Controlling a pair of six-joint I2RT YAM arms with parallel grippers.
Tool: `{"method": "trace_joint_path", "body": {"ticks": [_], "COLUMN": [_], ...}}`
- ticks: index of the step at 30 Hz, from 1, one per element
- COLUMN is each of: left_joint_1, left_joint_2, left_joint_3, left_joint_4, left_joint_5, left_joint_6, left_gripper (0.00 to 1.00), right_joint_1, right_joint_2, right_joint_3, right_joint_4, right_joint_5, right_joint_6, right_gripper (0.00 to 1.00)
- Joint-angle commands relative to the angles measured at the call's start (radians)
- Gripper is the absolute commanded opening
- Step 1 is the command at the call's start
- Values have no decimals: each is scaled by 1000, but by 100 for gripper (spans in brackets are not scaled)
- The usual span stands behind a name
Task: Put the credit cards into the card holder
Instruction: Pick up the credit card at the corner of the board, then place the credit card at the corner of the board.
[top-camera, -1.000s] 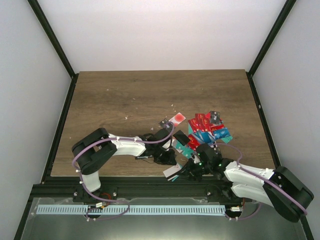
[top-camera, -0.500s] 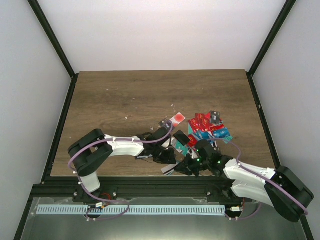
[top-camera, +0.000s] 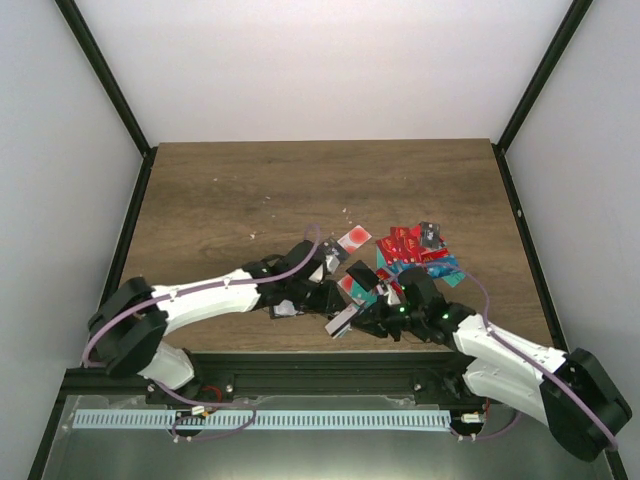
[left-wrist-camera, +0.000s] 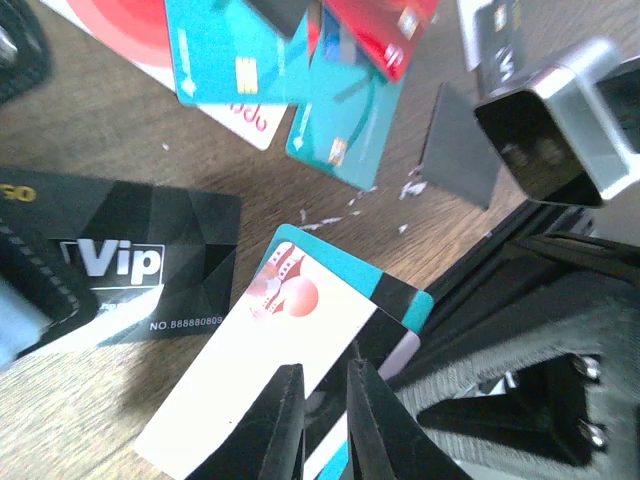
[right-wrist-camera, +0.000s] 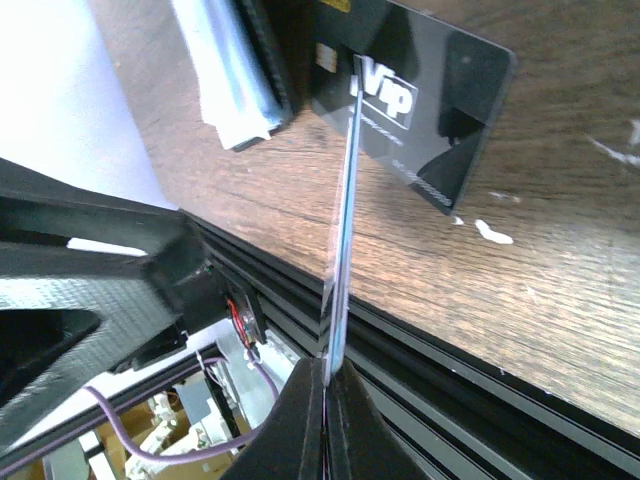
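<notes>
Two fingers of the right gripper (right-wrist-camera: 327, 375) are squeezed tight on a white card (left-wrist-camera: 275, 360). In the right wrist view the card shows only as a thin line. It stands on its edge and runs from the bottom middle of the frame up to the upper middle. Its long side goes that same way, and its far end sits over a black card (right-wrist-camera: 430, 100) that says Vip. In the top view the white card slants from lower left to upper right, near the bottom middle of the table (top-camera: 250, 190).

The fingers of the left gripper (left-wrist-camera: 325, 400) are almost together, with a thin gap. I cannot tell if they pinch anything. The white card is held up in front of them, with a red blob on its face.

The card holder (right-wrist-camera: 235, 70) is in the upper left of the right wrist view, just beside the far end of the white card. It looks open, with its light inside showing. The other credit cards (top-camera: 415, 250) lie in a messy pile right of the middle in the top view.

I think the step now is bringing this one card to the holder. It is not in yet. Next, the left gripper should close on the card and take it from the right gripper. The holder may need to be held so it does not slip.
</notes>
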Motion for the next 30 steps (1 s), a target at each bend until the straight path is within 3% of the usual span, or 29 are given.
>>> {"method": "trace_joint_path", "body": {"ticks": [1, 8, 14, 23, 30], "left_joint_1": [9, 68, 137, 144, 144], "left_joint_2": [-117, -401, -662, -843, -828], "left_joint_3": [-38, -156, -261, -385, -423], "left_joint_4": [-48, -60, -19, 162, 263], "left_joint_5": [-61, -114, -24, 97, 161], "left_joint_6": [-44, -92, -126, -274, -315], "left_gripper": [21, 36, 52, 54, 51], "right_joint_1": [-55, -96, -109, -109, -110], "right_joint_2": [-26, -83, -137, -172, -179], "right_joint_3": [67, 112, 141, 149, 168], "right_joint_4": [-57, -6, 86, 280, 335], "right_joint_5": [-101, -230, -335, -402, -410], "right_joint_6": [-153, -298, -297, -190, -142], "right_gripper": [1, 1, 1, 1, 1]}}
